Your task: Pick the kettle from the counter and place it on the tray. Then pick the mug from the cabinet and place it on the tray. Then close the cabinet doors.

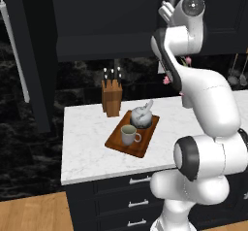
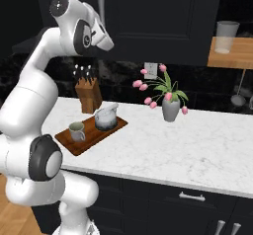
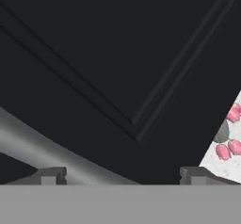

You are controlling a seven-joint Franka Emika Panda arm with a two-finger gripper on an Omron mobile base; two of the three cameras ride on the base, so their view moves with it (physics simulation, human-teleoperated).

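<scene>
The reddish-brown tray (image 1: 144, 145) (image 2: 95, 136) lies on the white marble counter (image 1: 87, 147). On it stand the silver kettle (image 1: 142, 117) (image 2: 105, 118) and the pale mug (image 1: 129, 135) (image 2: 76, 131). My arm is raised to the black cabinet. In the hand view my gripper (image 3: 122, 176) is open, facing a panelled cabinet door (image 3: 117, 53) from close up. That door's silver bar handle (image 3: 42, 148) (image 2: 100, 4) crosses just above the left fingertip (image 3: 49, 175). The other door (image 1: 29, 55) stands swung open at the left, its handle (image 1: 14, 50) facing out.
A light-wood knife block (image 1: 112, 97) stands behind the tray. To the right of the tray is a vase of pink flowers (image 2: 170, 105). A glass (image 2: 226, 36) sits on a wooden shelf at upper right. Dark drawers (image 1: 138, 203) run under the counter.
</scene>
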